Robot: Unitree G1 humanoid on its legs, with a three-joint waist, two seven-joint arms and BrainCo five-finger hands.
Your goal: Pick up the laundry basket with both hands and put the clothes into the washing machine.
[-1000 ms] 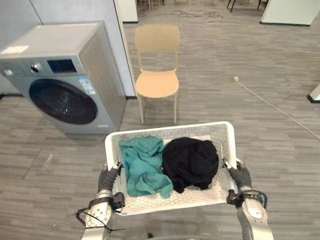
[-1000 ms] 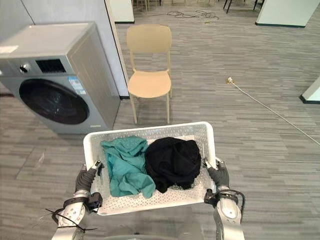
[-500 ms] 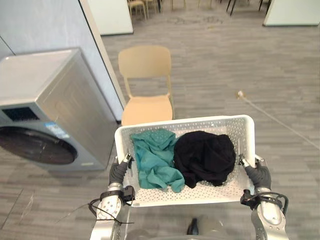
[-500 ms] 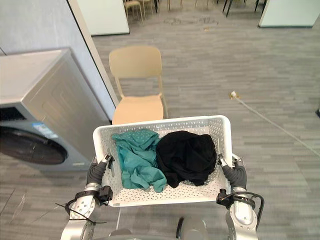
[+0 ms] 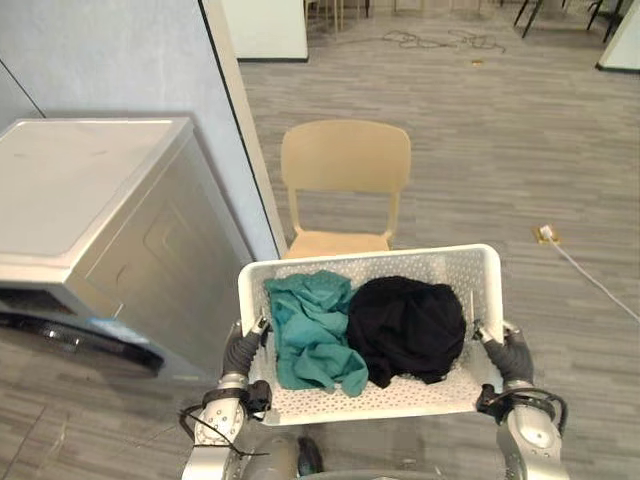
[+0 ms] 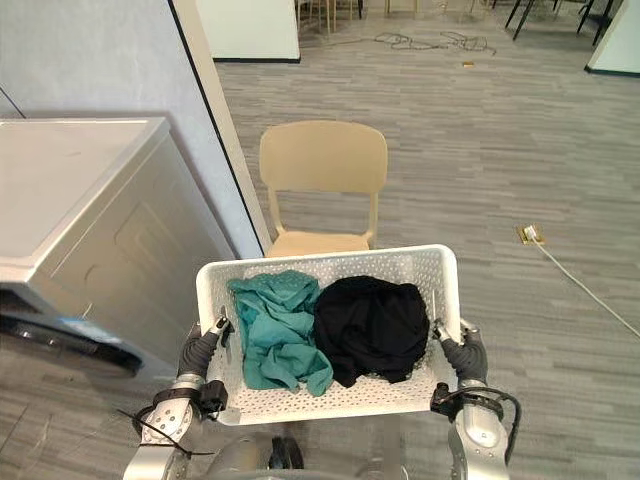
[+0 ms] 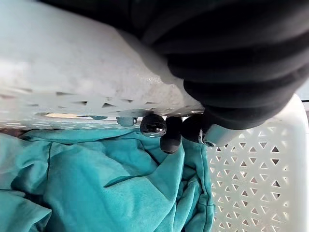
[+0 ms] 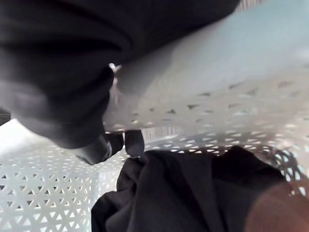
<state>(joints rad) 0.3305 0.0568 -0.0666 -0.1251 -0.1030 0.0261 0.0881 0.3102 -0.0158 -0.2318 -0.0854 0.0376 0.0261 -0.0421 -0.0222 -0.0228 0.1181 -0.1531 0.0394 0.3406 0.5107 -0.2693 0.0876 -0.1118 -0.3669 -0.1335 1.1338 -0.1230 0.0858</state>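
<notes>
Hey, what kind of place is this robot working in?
Likely an office or lab hall with a mock laundry corner: a washing machine beside a partition wall, a beige chair, loose cables on the open plank floor.

left hand [image 5: 239, 351] is set at the left edge of the laundry basket [image 5: 365, 262], fingers [image 7: 153, 125] curled over its rim | right hand [image 5: 509, 354] is set at the right edge, fingers [image 8: 133, 142] hooked over the rim | both wrists are seen low, pointed forward

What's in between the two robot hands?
The white basket fills the gap between left robot hand and right robot hand, with teal cloth and black cloth inside, in both eye views.
</notes>
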